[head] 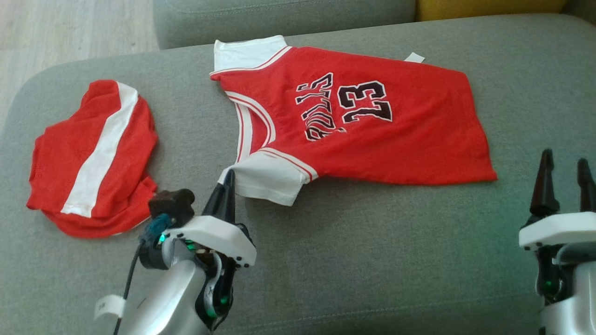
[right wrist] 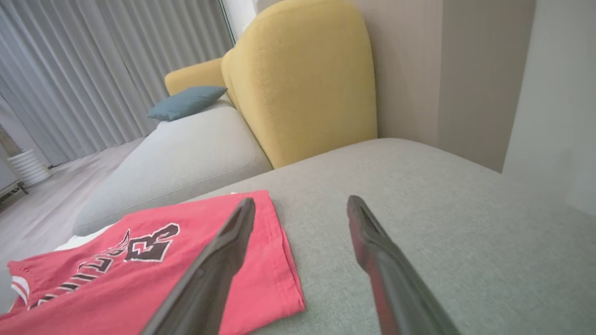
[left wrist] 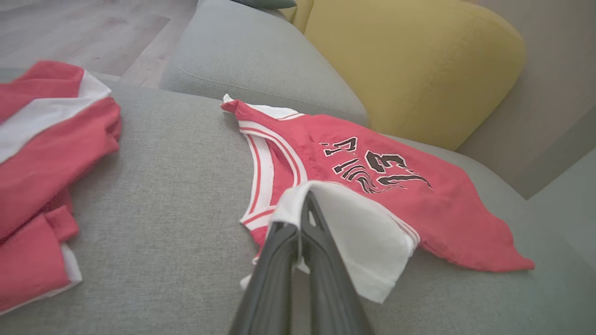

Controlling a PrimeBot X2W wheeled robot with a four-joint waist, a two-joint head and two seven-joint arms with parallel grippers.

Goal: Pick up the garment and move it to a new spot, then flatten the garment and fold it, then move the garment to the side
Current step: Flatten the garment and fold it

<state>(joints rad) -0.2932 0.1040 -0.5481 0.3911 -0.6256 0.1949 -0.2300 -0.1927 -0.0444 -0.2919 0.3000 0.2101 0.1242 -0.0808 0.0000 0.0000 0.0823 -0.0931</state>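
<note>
a: which way did the jersey (head: 372,130) lie from the left claw (head: 228,182)?
b: right at its tips, running off to its right. that claw was pinched shut on the edge of the white sleeve (head: 270,179), with the cloth raised a little around the fingers.
a: and the long axis?
b: collar end by the left claw, hem toward the right claw (head: 565,160). its length ran from one claw across to the other, on the grey sofa cushion (head: 372,260).
a: which arm was nearer?
b: the left, touching. the right claw stood wide open with nothing in it. the hem corner (head: 489,176) was ahead of it and to its left, apart.
a: how did the jersey look?
b: red, with white sleeves, striped trim and black number and lettering face up. it was mostly flat, with the gripped sleeve bunched. i'd judge the hem end wanted a second grip before any lift.
a: anything else close?
b: a crumpled red garment (head: 93,158) with a white stripe, left of the left claw, clear of the jersey.
</note>
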